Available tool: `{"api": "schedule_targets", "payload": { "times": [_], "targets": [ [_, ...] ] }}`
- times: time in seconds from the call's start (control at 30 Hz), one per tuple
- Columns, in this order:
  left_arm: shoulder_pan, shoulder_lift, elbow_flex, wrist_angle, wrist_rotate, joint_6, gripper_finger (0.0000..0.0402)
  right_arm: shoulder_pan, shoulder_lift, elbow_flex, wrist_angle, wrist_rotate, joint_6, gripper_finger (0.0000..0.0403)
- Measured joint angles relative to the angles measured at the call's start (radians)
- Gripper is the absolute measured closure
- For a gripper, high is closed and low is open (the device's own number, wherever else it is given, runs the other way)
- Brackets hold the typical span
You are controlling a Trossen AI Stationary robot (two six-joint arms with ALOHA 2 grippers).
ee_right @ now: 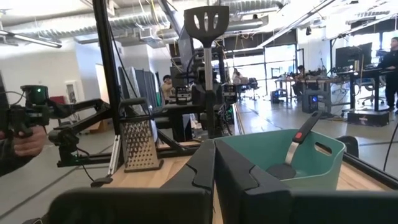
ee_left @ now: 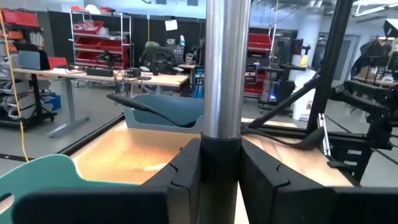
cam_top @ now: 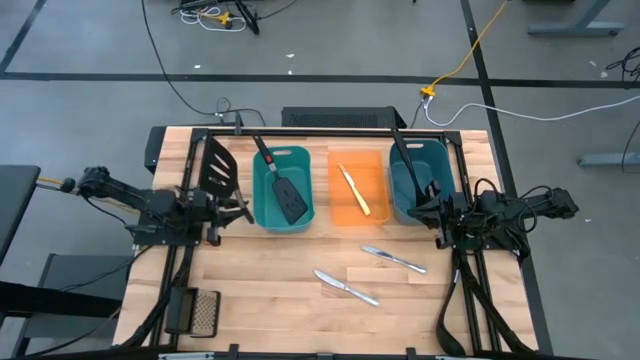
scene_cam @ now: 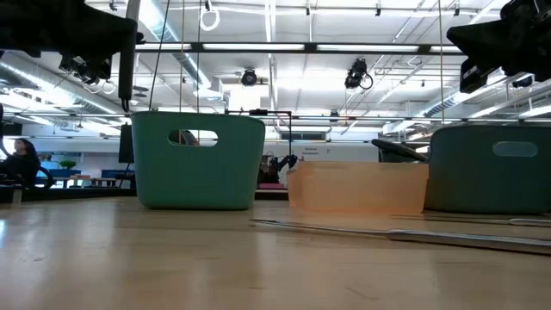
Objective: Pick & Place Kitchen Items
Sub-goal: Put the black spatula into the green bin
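Counter [cam_top: 260,290] carries three bins; the left teal bin [cam_top: 262,205] already holds one slotted spatula [cam_top: 285,195]. Left tool [cam_top: 222,208] clenches the second spatula [cam_top: 219,168] by its handle, blade upward, long axis roughly vertical, just beside that bin. Right tool [cam_top: 436,215] waits clenched and empty near the two table knives [cam_top: 370,272].

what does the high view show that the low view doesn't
Only the high view: the left gripper holding a black slotted spatula by its handle, a second spatula in the left teal bin, the yellow-handled knife in the orange bin, and the grater near the table's front left corner.

Only the low view: the room behind, with ceiling lights.

Both: the three bins and the table knives lying on the table.
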Motion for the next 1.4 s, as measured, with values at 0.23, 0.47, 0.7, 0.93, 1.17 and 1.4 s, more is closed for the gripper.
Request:
{"api": "schedule_targets", "payload": {
  "times": [0.23,0.47,0.7,0.93,1.17,1.4],
  "targets": [
    [0.0,0.01,0.088,0.002,-0.085,0.096,0.0318,0.0,0.0,0.0,0.0,0.0,-0.005,0.0389],
    [0.04,0.196,0.404,-0.174,-0.479,0.285,0.0318,0.0,0.0,0.0,0.001,0.002,-0.005,0.0389],
    [0.221,0.437,0.614,-0.179,-0.655,0.741,0.0318,0.0,0.0,0.0,0.001,0.003,-0.005,0.0389],
    [0.522,0.574,0.671,-0.188,-0.653,0.997,0.0318,0.0,0.0,0.0,0.002,0.002,0.012,0.0389],
    [0.754,0.644,0.671,-0.287,-0.499,1.156,0.0318,0.0,0.0,0.0,-0.001,0.002,0.015,0.0389],
    [0.878,0.671,0.671,-0.364,-0.401,1.357,0.0318,0.0,0.0,0.0,-0.006,0.002,0.014,0.0389]
  ]
}}
